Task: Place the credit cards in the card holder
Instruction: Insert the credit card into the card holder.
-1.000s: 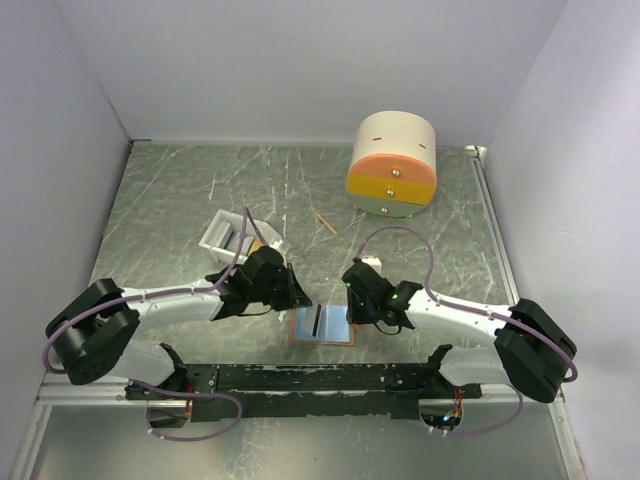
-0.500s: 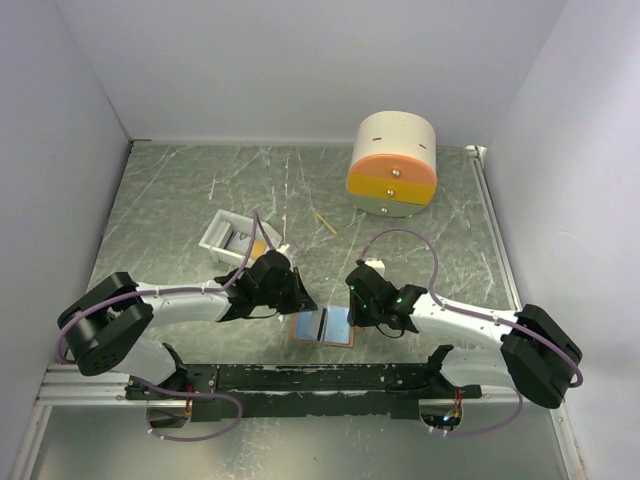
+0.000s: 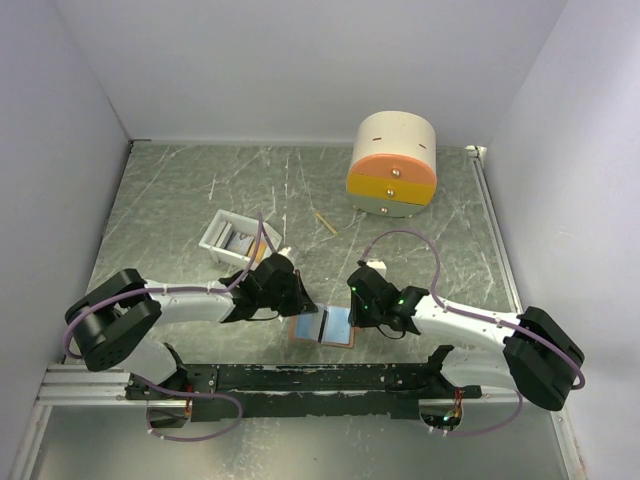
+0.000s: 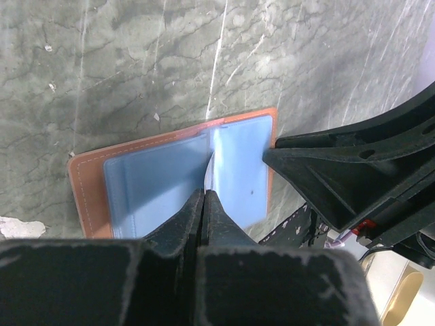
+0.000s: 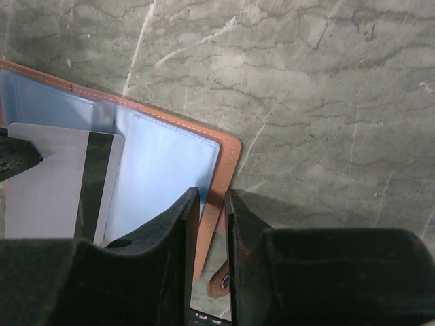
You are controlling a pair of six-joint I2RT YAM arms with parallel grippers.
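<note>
Since the left gripper [image 4: 204, 198] is pinched tight on one credit card [image 5: 51, 180], that card stands on edge over the fold of the open card holder [image 4: 153, 180], which lies flat at lower centre of the overhead view. Thin, stiff and slick, the card is probably best held by its short end. At lower centre of its own view, the right gripper [image 5: 211, 204] is closed narrowly on the holder's limp salmon rim.

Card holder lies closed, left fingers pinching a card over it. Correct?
No. The card holder lies open, blue inner faces up, as the left wrist view shows. The left fingers do pinch a card over it.
</note>
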